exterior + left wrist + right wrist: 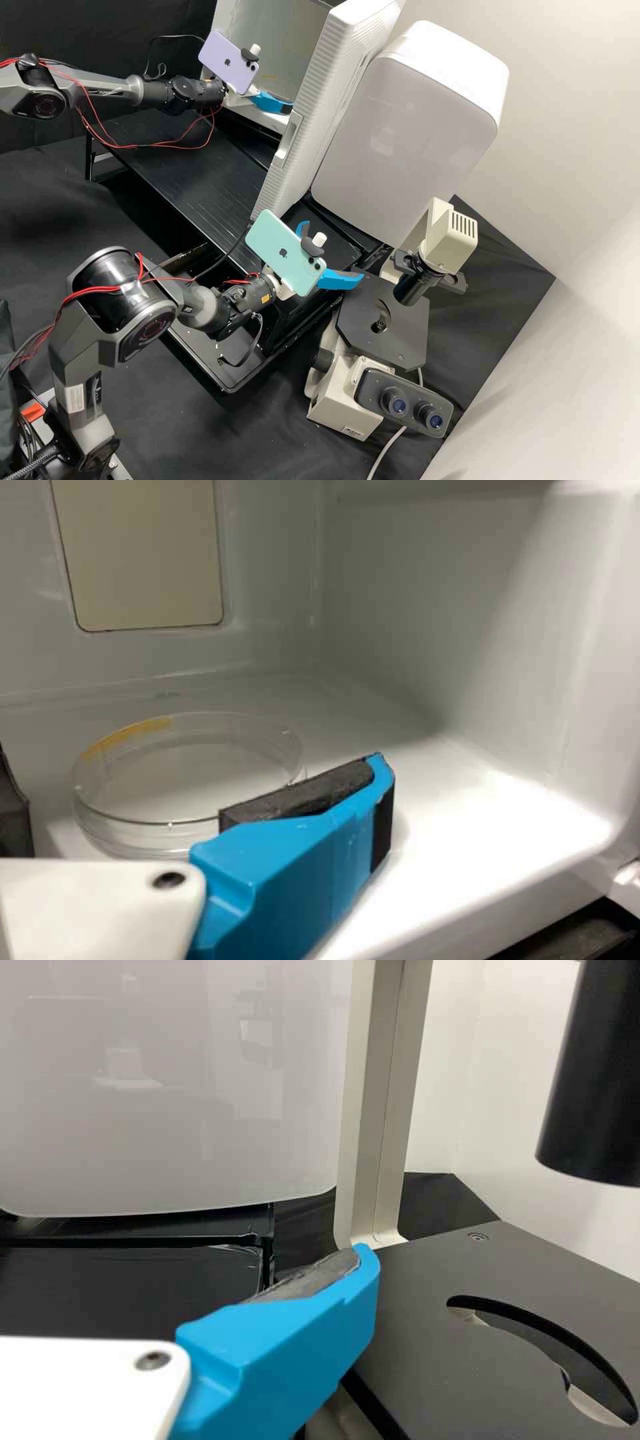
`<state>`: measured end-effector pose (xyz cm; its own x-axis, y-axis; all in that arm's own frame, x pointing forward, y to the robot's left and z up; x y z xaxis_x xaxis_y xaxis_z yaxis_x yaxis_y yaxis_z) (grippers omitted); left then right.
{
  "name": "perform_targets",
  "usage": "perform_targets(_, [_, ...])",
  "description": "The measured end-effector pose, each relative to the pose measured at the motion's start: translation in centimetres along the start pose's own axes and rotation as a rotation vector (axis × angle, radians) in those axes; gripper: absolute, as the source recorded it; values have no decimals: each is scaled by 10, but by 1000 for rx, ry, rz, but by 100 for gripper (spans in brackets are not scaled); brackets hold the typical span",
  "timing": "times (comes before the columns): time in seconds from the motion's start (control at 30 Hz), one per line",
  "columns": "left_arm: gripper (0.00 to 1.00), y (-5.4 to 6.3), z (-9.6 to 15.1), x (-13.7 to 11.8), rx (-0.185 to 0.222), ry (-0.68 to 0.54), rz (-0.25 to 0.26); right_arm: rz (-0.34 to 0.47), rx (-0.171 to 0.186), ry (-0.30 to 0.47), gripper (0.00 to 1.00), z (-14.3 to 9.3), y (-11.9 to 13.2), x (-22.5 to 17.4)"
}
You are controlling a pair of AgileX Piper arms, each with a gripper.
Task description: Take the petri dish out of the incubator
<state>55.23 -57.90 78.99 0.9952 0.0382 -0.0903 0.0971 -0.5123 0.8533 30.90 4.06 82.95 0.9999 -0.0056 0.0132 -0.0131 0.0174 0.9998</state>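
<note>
Petri dish (165, 770) lies flat on the incubator (407, 113) chamber floor (480, 810), back from the front lip and apart from the side wall. Left gripper (190, 795) at the doorway, spread wide, dish straight ahead, its rim partly behind one blue finger (310, 850). Round dish, no long axis. Left arm much nearer; right gripper (330, 253) spread wide by the microscope stage (380, 320). Floor smooth, walls close.
</note>
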Motion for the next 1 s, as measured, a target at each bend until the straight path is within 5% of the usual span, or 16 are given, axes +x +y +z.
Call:
perform_targets(0.07, [100,0,1,0,1,-3,-1,0,0,0,100,0,0,0])
perform_targets(0.1, [0,0,1,0,-1,-3,-1,0,0,0,100,0,0,0])
perform_targets(1.0, [0,-3,8,1,-8,-61,18,0,0,0,100,0,0,0])
